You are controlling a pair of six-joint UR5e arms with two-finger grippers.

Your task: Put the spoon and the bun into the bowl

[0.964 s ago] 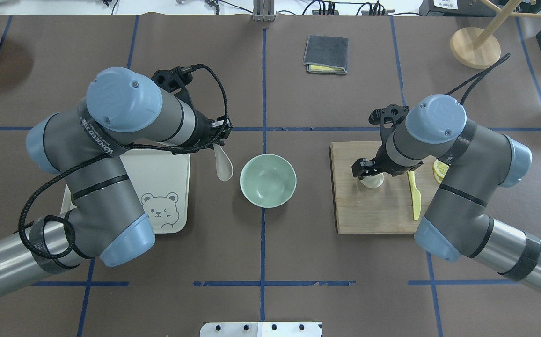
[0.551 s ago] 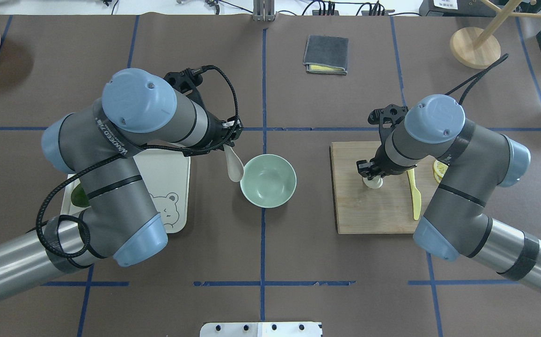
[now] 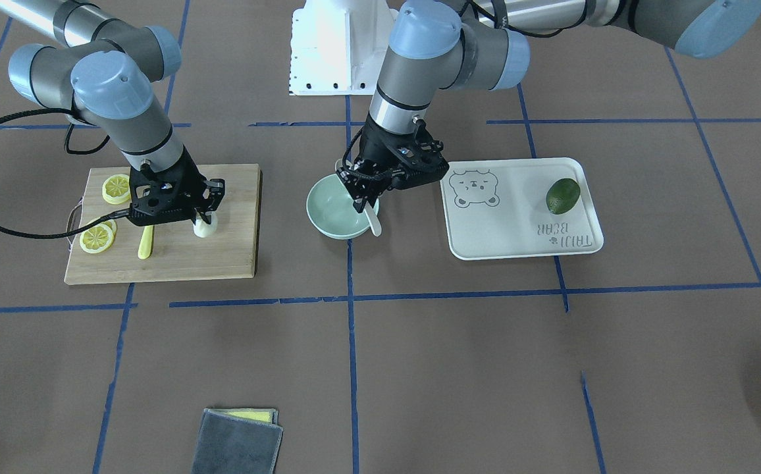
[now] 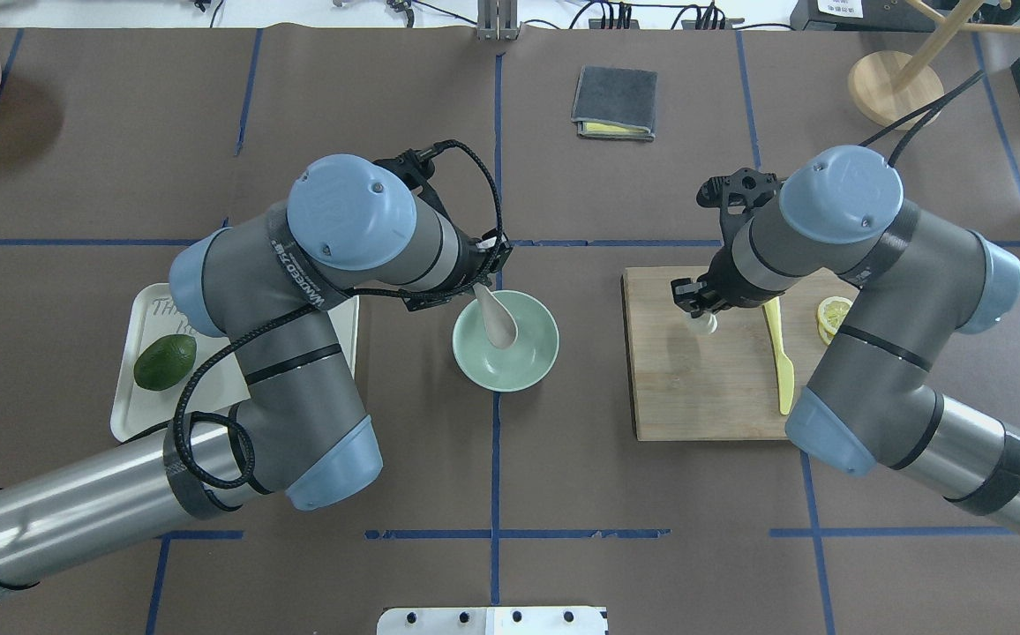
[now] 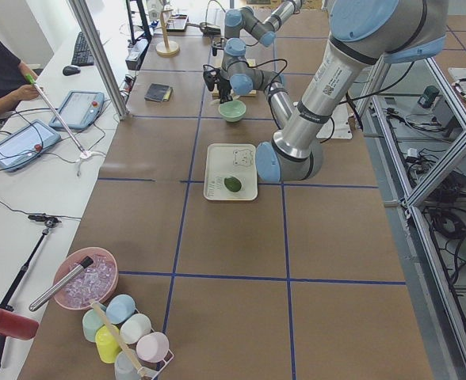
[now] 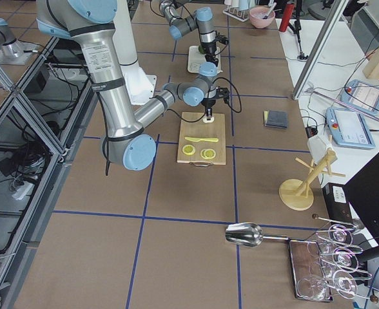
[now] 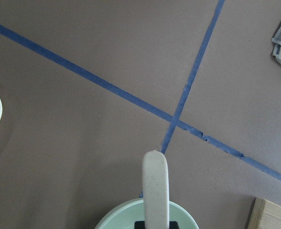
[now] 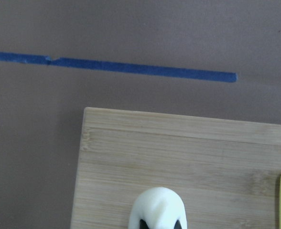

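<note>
Left hand [image 3: 362,197] holds spoon [image 4: 497,324] over bowl [image 4: 525,363]; right hand [image 3: 204,212] grips bun [image 3: 205,228].

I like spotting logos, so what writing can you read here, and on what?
"BEAR", with a less clear word like "TAIJI" beside it: on the white bear-print tray, upside down from the front camera.
White lettering on the left arm's black band: too blurred to read.
Nothing else is readable.

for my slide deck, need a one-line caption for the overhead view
Left gripper holds the spoon over the bowl; right gripper grips the bun at the cutting board.
</note>
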